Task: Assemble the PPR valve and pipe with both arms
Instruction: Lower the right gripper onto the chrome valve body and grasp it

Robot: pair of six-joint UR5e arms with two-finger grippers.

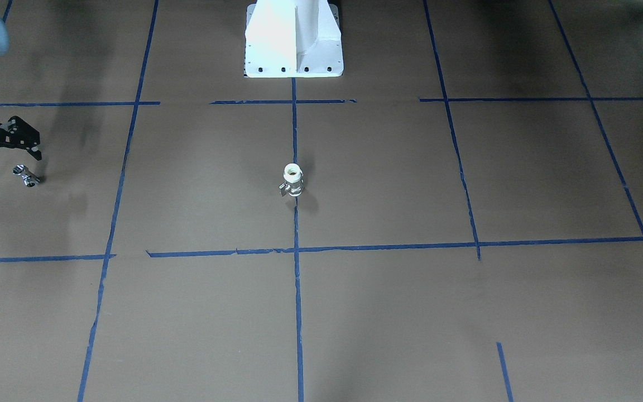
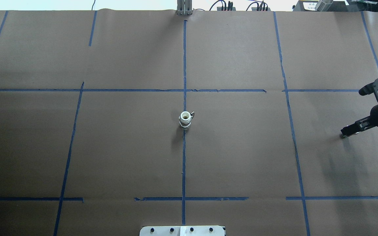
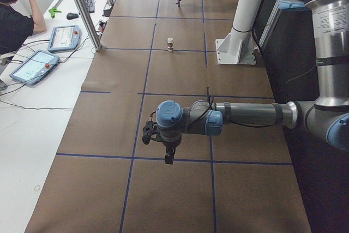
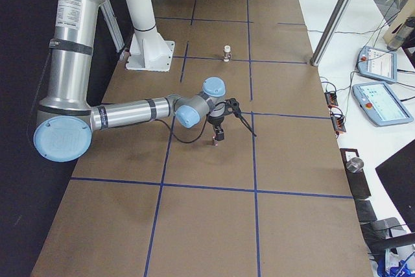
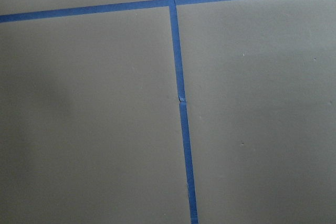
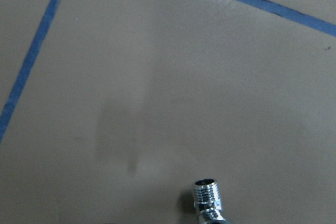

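Note:
The PPR valve (image 1: 292, 181) stands upright on the centre tape line, white end up; it also shows in the overhead view (image 2: 185, 120). The chrome pipe (image 1: 26, 176) lies on the brown paper far out on my right side. My right gripper (image 2: 356, 109) is open and empty, low over the paper, with the pipe just beside one fingertip (image 1: 34, 152). The right wrist view shows the pipe's threaded end (image 6: 209, 198) at the bottom edge. My left gripper (image 3: 167, 148) hangs over the paper far from both parts; I cannot tell whether it is open or shut.
The white pedestal (image 1: 293, 39) stands at the table's robot side, behind the valve. Blue tape lines (image 2: 184, 157) grid the brown paper. An operator (image 3: 13, 20) sits beside tablets (image 3: 62, 37) on the side bench. A metal post (image 3: 82, 9) rises at the table edge.

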